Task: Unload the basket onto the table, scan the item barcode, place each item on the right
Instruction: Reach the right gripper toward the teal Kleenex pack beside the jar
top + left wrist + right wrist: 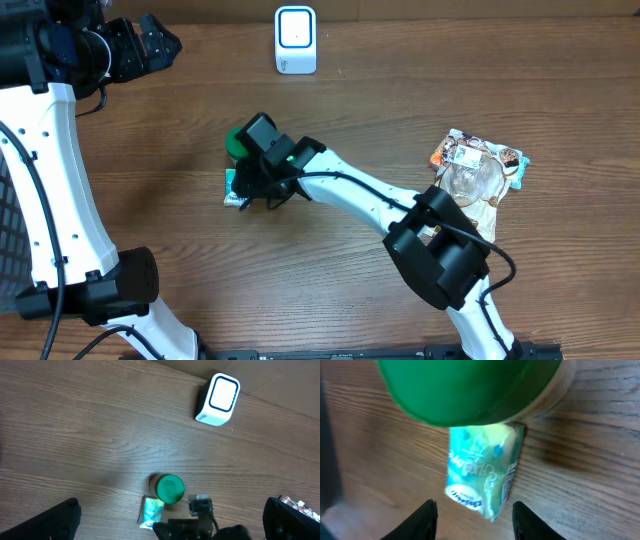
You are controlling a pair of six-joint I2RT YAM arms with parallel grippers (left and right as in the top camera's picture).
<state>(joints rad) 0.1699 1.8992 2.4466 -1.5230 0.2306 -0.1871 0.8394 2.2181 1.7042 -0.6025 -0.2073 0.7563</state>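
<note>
Teal packet (pixel 482 470) sits untouched between the part-open fingers of the right gripper (pixel 475 510); seemingly the pickup step. Next, pinch it.

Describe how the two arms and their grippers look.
Both arms have white shells with black joint housings: left arm, right arm. Thin black cables run along each. The right gripper has black fingers; the left gripper is black too.
</note>
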